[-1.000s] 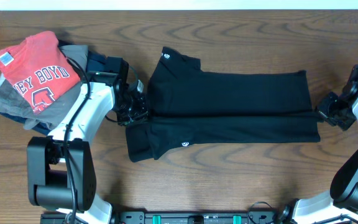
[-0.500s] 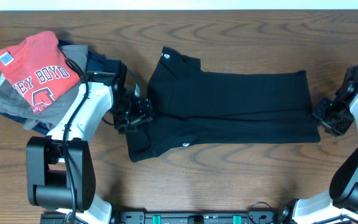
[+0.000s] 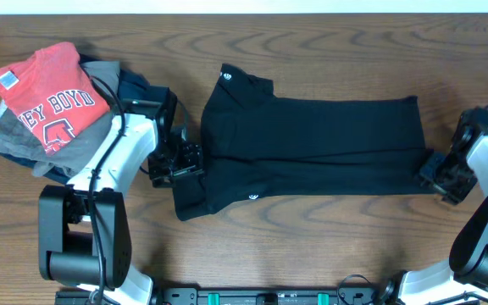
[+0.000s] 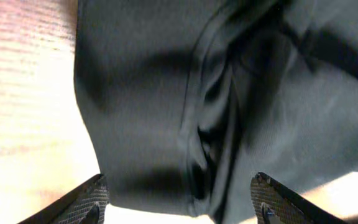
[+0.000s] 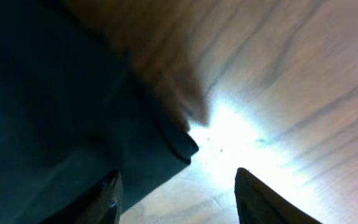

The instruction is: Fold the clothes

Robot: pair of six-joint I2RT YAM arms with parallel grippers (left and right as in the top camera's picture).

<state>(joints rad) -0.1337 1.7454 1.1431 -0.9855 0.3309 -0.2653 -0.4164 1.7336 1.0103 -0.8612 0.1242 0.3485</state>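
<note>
The clothes, a black T-shirt (image 3: 312,144), lie folded lengthwise across the middle of the wooden table, collar end to the left. My left gripper (image 3: 183,161) sits at the shirt's left edge, open. In the left wrist view its gripper (image 4: 182,208) has both fingers spread wide over the wrinkled black fabric (image 4: 142,93), gripping nothing. My right gripper (image 3: 435,174) is at the shirt's right hem, also open. In the right wrist view that gripper (image 5: 179,202) stands over bare wood, and the shirt's corner (image 5: 42,93) lies by the left finger (image 5: 107,199).
A pile of folded garments sits at the far left, topped by a red T-shirt (image 3: 53,106) with white lettering over grey and navy ones (image 3: 15,140). The left arm runs beside this pile. Both arm bases stand at the front edge.
Both grippers were shut on the shirt's ends and have opened, letting the fabric go. The shirt now lies flat. The left gripper has shifted slightly left, the right one slightly down.
</note>
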